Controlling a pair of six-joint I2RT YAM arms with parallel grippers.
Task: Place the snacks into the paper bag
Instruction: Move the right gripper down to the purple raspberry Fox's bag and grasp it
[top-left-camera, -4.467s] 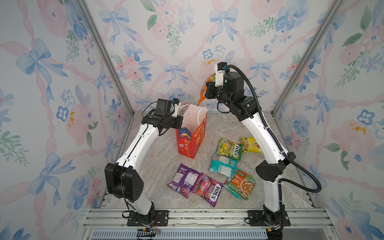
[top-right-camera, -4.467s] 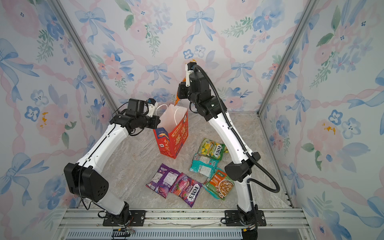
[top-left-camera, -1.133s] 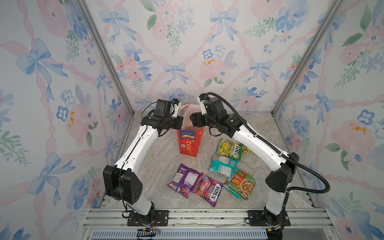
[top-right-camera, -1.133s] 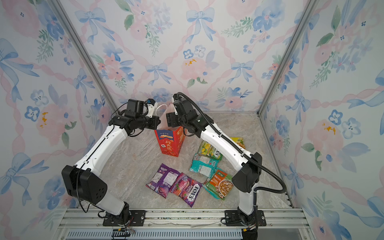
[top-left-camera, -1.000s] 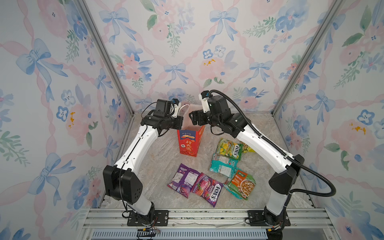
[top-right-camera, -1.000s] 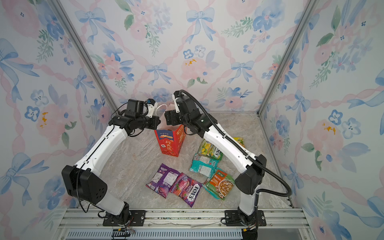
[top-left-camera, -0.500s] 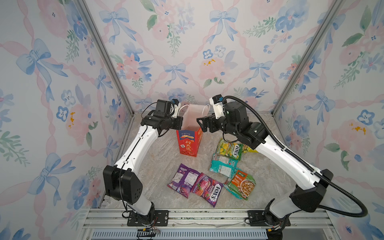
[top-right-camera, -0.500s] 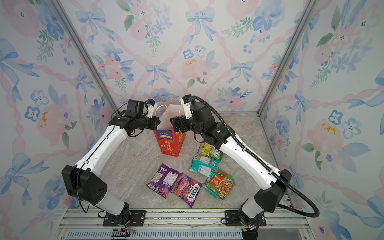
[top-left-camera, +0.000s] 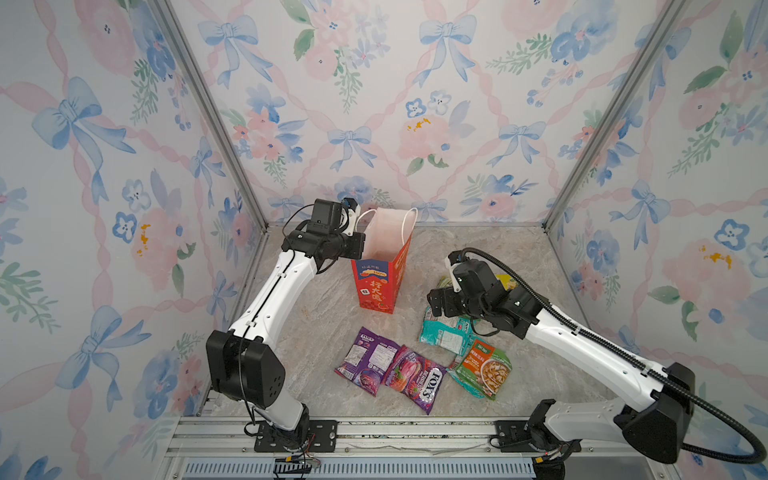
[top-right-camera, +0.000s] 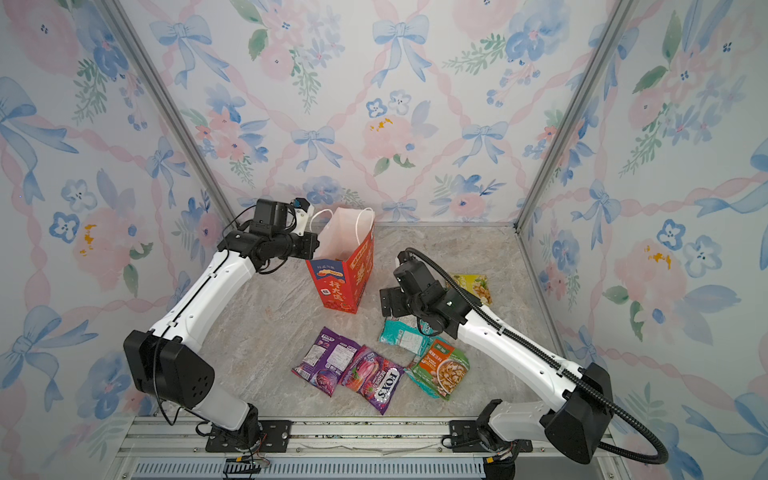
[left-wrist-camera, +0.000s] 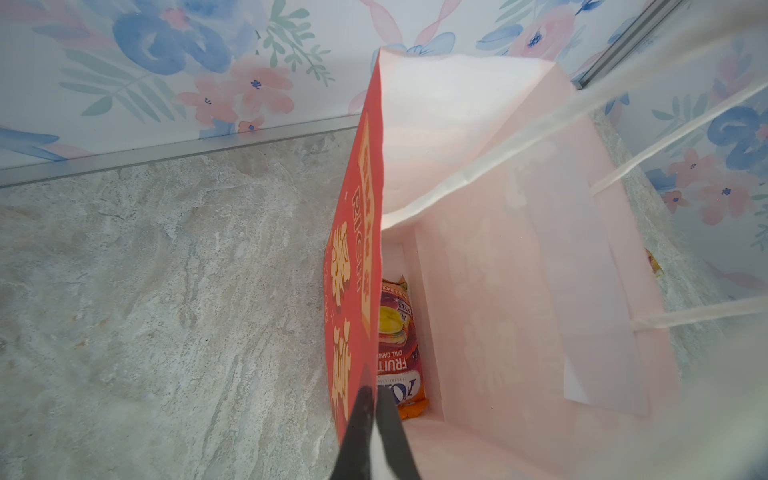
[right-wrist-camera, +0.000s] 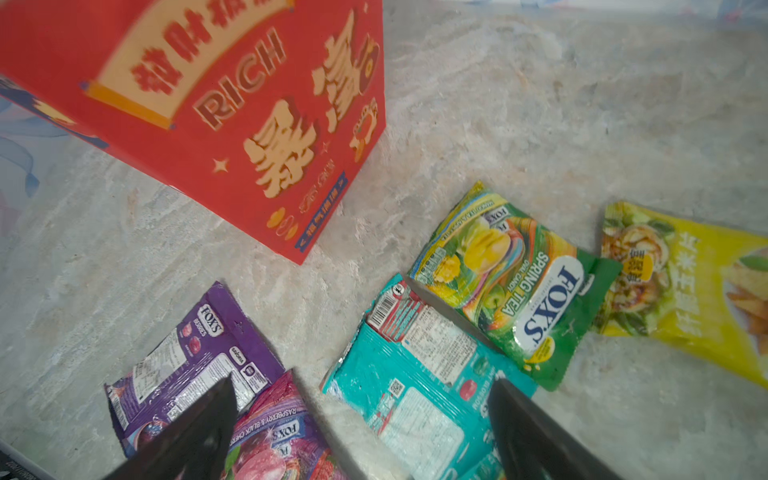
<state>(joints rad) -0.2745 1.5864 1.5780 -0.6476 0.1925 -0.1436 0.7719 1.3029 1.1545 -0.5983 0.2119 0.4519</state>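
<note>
A: Bag (top-left-camera: 380, 276) stands mid-surface, orange packet (left-wrist-camera: 399, 353) inside; six packets lie beside it.
B: Left fingers (left-wrist-camera: 370, 415) pinch its rim?
A: Yes. Right fingers (right-wrist-camera: 357, 419) spread wide above the teal packet (right-wrist-camera: 419, 399).
B: Then drop straight, pinch one edge, avoid the green neighbour (right-wrist-camera: 519, 286).

Lab test booth: floral wallpaper panels (top-left-camera: 374, 104), aluminium frame (top-left-camera: 208, 124).

Gripper (left-wrist-camera: 371, 419) pinches paper bag (left-wrist-camera: 519, 266) rim; orange packet (left-wrist-camera: 398, 349) inside
</note>
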